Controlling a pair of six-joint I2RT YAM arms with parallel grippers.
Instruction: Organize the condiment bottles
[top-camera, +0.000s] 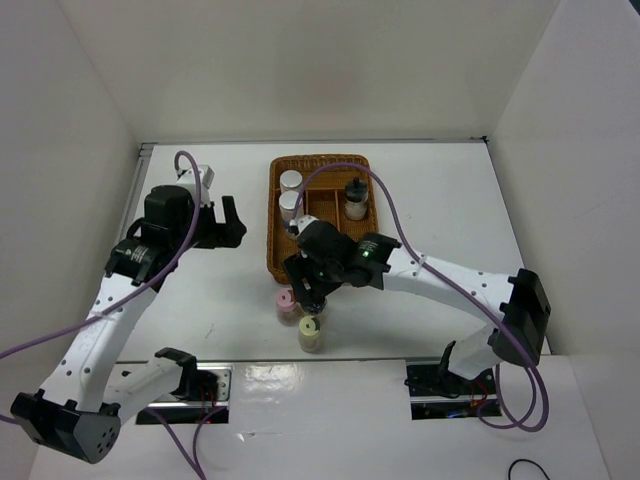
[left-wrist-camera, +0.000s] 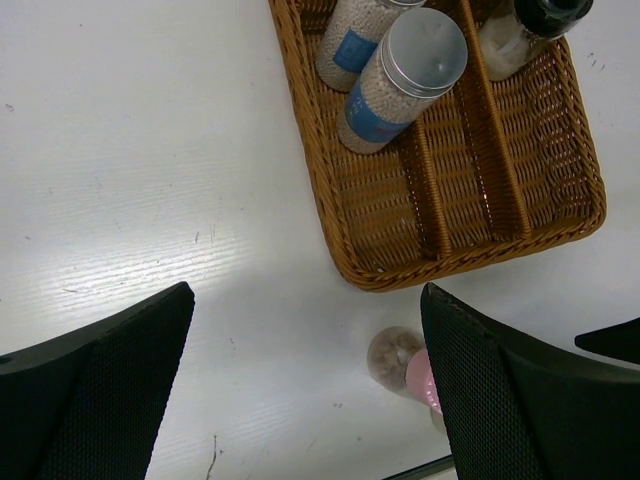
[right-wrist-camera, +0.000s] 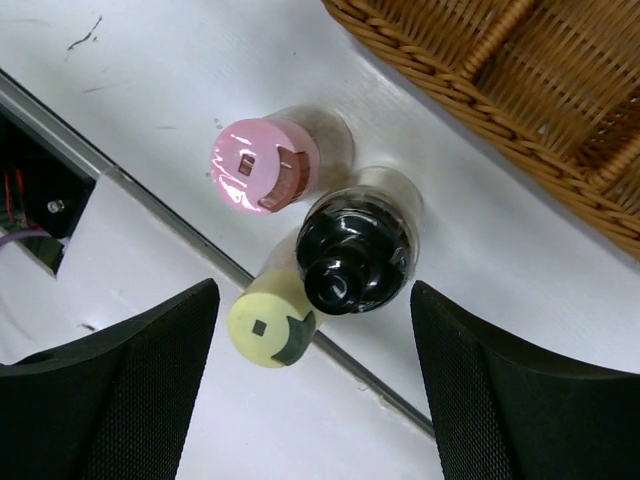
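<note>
Three bottles stand together on the table just in front of the wicker basket (top-camera: 318, 262): a pink-capped one (right-wrist-camera: 262, 165), a clear one with a black top (right-wrist-camera: 355, 250) and a yellow-capped one (right-wrist-camera: 272, 320). My right gripper (right-wrist-camera: 312, 300) is open above them, its jaws either side of the black-topped bottle without touching it. In the top view the pink (top-camera: 286, 300) and yellow (top-camera: 311, 333) bottles show beside this gripper (top-camera: 308, 292). Two silver-capped blue-label bottles (left-wrist-camera: 400, 80) and another black-topped bottle (left-wrist-camera: 530, 30) stand in the basket. My left gripper (top-camera: 222, 222) is open and empty, left of the basket.
The basket (left-wrist-camera: 470, 200) has long dividers; its near halves hold nothing. White walls close in the table on three sides. A metal seam (right-wrist-camera: 150, 200) runs along the table's near edge by the yellow bottle.
</note>
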